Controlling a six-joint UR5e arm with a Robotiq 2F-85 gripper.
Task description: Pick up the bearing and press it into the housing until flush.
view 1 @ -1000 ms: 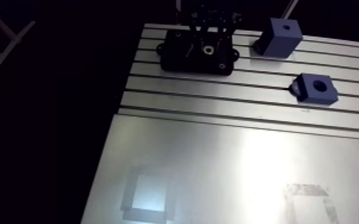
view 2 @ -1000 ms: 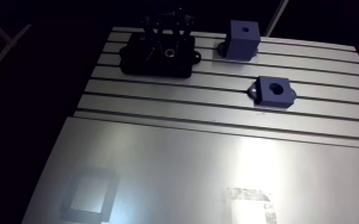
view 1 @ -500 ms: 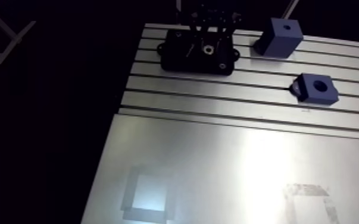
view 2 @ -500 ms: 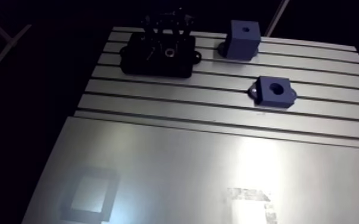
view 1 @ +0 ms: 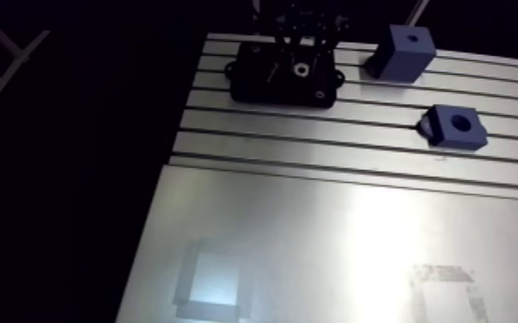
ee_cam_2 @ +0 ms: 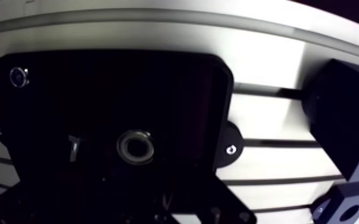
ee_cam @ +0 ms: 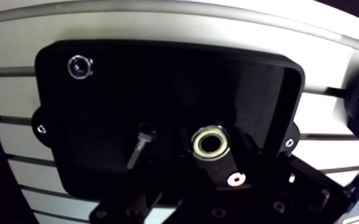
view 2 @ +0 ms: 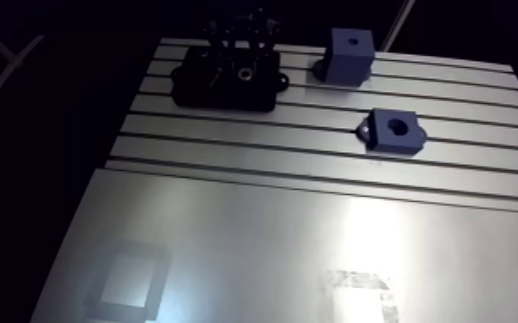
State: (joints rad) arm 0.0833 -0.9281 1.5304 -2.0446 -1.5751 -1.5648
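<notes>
On the slotted grey metal table (view 1: 313, 155), a flat black plastic tray (ee_cam: 169, 77). Inside that tray, near the side closest to the gripper, the small shiny metal ring bearing (ee_cam: 211, 145), lying flat, hole up. Probably kept in the tray so as not to roll away and to be easy to find. Flat like that, easy to grab by the sides.

Right above the tray, the dark two-finger gripper (view 1: 299, 51), pointing straight down. Looks lined up for the pick. Bearing just ahead of the gripper and close under it, down on the tray floor, not lifted. Fingers apart, together, or touching the ring? Too dark to tell.

Also in the tray: a small grey bolt-like thing (ee_cam: 139, 145) just beside the bearing, and a little shiny round piece (ee_cam: 78, 65) in a far corner.

Well apart from the tray, the low blue block housing with a big round hole (view 1: 458, 127), hole turned up, likely so as to take the bearing from above. Nearer the tray, a taller blue block with a small hole (view 1: 402, 53).
</notes>
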